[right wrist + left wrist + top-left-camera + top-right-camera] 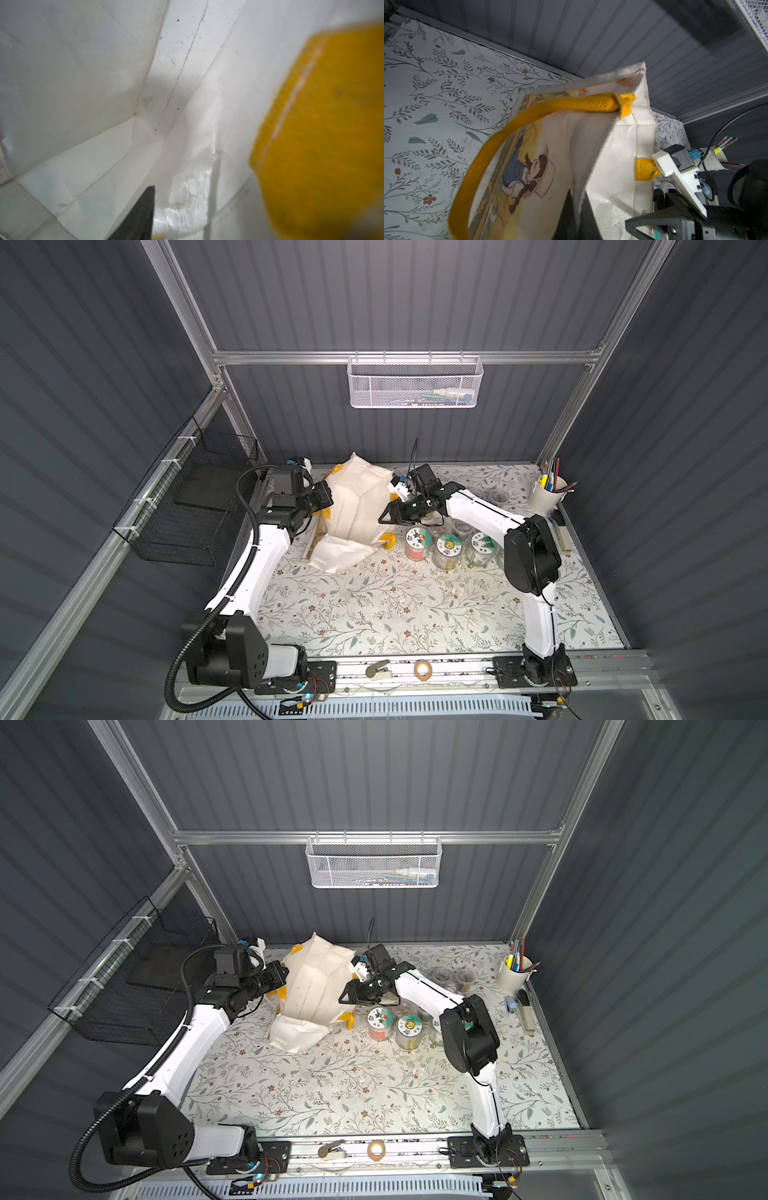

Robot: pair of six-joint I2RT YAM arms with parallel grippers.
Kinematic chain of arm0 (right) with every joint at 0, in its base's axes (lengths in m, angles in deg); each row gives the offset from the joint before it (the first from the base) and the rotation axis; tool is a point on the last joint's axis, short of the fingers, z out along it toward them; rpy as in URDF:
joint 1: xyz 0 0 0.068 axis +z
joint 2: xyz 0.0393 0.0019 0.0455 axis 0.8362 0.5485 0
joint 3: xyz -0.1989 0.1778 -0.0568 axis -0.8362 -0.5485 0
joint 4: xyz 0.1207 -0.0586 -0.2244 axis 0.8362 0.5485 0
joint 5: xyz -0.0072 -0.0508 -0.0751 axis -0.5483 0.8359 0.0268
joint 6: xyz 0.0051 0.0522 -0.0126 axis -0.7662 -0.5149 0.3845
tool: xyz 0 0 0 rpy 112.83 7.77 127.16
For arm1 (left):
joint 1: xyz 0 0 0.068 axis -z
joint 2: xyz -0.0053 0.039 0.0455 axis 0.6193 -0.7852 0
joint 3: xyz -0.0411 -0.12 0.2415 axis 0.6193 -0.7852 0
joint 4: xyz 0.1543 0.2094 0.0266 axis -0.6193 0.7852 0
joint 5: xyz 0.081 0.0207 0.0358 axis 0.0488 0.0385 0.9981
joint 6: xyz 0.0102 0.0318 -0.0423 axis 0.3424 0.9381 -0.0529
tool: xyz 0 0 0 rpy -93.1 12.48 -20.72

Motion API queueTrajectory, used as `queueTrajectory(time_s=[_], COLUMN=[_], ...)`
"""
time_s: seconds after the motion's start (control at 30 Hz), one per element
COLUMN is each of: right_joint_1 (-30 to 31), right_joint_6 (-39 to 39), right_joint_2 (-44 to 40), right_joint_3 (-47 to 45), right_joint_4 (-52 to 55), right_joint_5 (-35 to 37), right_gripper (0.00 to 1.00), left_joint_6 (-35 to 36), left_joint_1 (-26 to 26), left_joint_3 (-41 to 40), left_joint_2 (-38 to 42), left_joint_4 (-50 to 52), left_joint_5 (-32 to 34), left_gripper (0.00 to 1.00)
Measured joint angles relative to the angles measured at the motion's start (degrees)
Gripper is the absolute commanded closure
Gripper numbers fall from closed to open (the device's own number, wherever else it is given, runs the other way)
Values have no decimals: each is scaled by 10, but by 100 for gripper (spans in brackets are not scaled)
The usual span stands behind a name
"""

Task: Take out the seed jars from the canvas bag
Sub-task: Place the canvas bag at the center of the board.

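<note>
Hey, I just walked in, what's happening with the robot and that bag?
The left gripper is clamped on the edge of the canvas bag, which lies tipped on the table. The right gripper is at the bag's mouth; its wrist view shows only bare lining, no jar. Several seed jars already stand on the table beside the bag.

Front tabletop open, seed jars (clustered) right

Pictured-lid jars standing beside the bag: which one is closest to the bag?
The jar with reddish contents, at the row's end next to the canvas bag. The yellowish-filled jar and the greenish-filled jar stand farther from it.
</note>
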Motion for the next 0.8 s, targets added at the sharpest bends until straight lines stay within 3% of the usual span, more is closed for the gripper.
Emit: queueTrajectory(time_s=[0.13,0.27,0.57,0.8], right_joint_1=[-2,-3,-28,-44], right_joint_6=[-3,-2,18,29], right_joint_2=[-1,-10,-88,-83], right_joint_3=[0,-1,8,28], right_joint_4=[-4,-2,24,39], right_joint_5=[-8,-9,-7,-8], right_gripper=[89,95,90,86], left_joint_6=[0,0,-15,-25], left_joint_1=[0,0,0,0], left_joint_3=[0,0,-21,-39], left_joint_2=[1,5,21,21], left_joint_4=[3,6,12,13], left_joint_5=[0,0,-15,-20], left_gripper=[100,100,100,100])
